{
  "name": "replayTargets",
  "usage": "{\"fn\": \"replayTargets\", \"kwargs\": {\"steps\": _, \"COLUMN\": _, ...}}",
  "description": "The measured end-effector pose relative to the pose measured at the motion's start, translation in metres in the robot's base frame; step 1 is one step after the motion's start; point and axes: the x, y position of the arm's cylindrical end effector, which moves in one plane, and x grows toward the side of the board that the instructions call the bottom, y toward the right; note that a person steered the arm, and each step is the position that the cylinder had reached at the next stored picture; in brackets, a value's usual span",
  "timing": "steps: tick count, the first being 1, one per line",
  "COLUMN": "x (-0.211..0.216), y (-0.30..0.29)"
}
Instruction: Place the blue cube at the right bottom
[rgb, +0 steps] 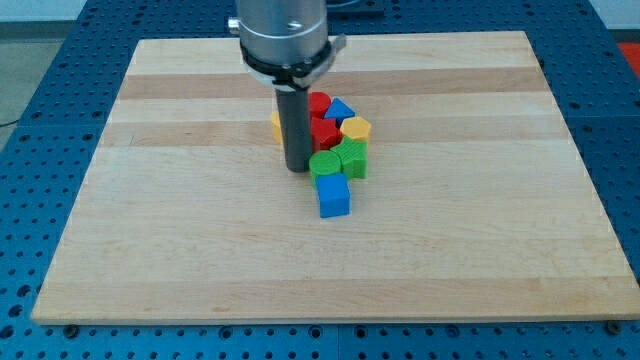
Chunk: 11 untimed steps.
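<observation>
The blue cube (333, 195) lies on the wooden board (200, 250), just below the middle of the view, at the bottom of a tight cluster of blocks. My tip (297, 168) is at the end of the dark rod, just left of and slightly above the blue cube, next to a green block (324, 164). The tip does not clearly touch the blue cube.
The cluster above the blue cube holds a second green block (354, 157), a yellow block (355, 128), red blocks (322, 127), a small blue block (340, 108) and a yellow block (275, 125) partly hidden behind the rod. The board's edges border blue perforated table (610, 120).
</observation>
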Motion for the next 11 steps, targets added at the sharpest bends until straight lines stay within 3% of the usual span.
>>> {"fn": "replayTargets", "kwargs": {"steps": 2, "x": 0.052, "y": 0.017}}
{"fn": "replayTargets", "kwargs": {"steps": 3, "x": 0.07, "y": -0.002}}
{"fn": "replayTargets", "kwargs": {"steps": 6, "x": 0.077, "y": 0.161}}
{"fn": "replayTargets", "kwargs": {"steps": 7, "x": 0.088, "y": 0.174}}
{"fn": "replayTargets", "kwargs": {"steps": 9, "x": 0.107, "y": 0.114}}
{"fn": "replayTargets", "kwargs": {"steps": 11, "x": 0.11, "y": 0.199}}
